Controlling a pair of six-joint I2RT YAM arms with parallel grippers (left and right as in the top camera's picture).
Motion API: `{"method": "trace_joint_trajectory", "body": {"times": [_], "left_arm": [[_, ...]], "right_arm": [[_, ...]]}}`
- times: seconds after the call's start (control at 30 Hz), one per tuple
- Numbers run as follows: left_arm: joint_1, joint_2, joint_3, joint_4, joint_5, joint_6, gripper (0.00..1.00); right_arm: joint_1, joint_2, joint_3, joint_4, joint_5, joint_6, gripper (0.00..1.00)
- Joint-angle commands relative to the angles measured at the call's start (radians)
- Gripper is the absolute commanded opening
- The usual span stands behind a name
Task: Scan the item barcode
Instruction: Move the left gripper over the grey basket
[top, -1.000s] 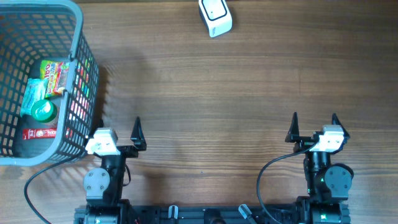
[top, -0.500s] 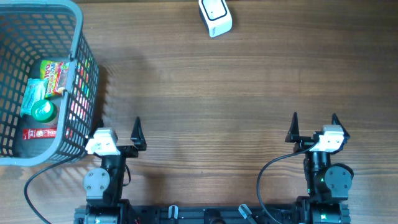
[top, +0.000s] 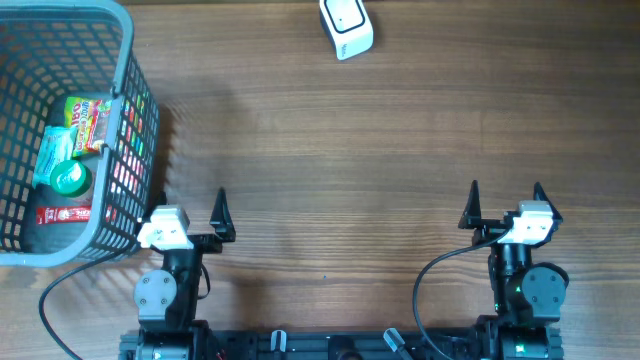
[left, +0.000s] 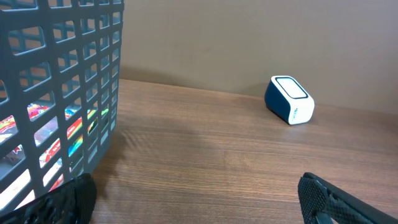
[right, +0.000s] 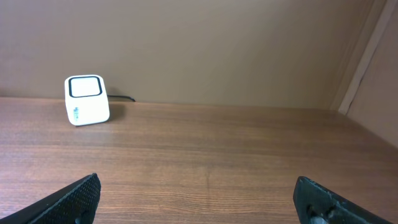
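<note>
While both arms sit parked at the near edge of the table (top: 350, 150), neither is touching anything. Left gripper (top: 188, 205): jaws spread wide, nothing between them; its outer finger sits just beside the near right corner of the basket (top: 128, 110), whether touching cannot be told. Right gripper (top: 505, 195): jaws likewise spread wide and bare, over open wood. Items for scanning all lie inside the grey mesh basket at the far left: a colourful candy packet (top: 88, 120) against the right wall, a green-capped jar (top: 62, 165) just nearer than it, a red bar (top: 62, 213) nearest the arm. All three lie left of the left gripper, walled off from it by the basket mesh. Scanner (top: 346, 27): white top, dark sides, at the far edge of the table near centre, well apart from both grippers. In the left wrist view the basket wall fills the left side, the scanner far off to the right. In the right wrist view the scanner is far off to the left, bare table between the fingers (right: 68, 199).
</note>
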Motion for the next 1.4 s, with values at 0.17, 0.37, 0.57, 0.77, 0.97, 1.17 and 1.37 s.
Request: {"method": "trace_joint_trajectory", "body": {"times": [0.17,0.37,0.57,0.77,0.97,1.17,1.37], "left_arm": [[-0.004,-0.010,-0.003,-0.006,0.023,0.012,1.00],[-0.004,-0.010,-0.003,-0.006,0.023,0.012,1.00],[-0.004,-0.010,-0.003,-0.006,0.023,0.012,1.00],[-0.004,-0.010,-0.003,-0.006,0.023,0.012,1.00],[-0.004,-0.010,-0.003,-0.006,0.027,0.002,1.00],[-0.004,-0.005,-0.001,0.018,0.251,0.001,1.00],[-0.004,0.026,0.074,-0.011,0.406,0.001,1.00]], "right_arm": [[0.004,0.007,-0.001,0.004,-0.003,-0.009,1.00],[0.004,0.007,-0.001,0.004,-0.003,-0.009,1.00],[0.004,0.007,-0.001,0.004,-0.003,-0.009,1.00],[0.004,0.007,-0.001,0.004,-0.003,-0.009,1.00],[0.004,0.007,-0.001,0.004,-0.003,-0.009,1.00],[0.004,0.007,-0.001,0.004,-0.003,-0.009,1.00],[0.004,0.007,-0.001,0.004,-0.003,-0.009,1.00]]}}
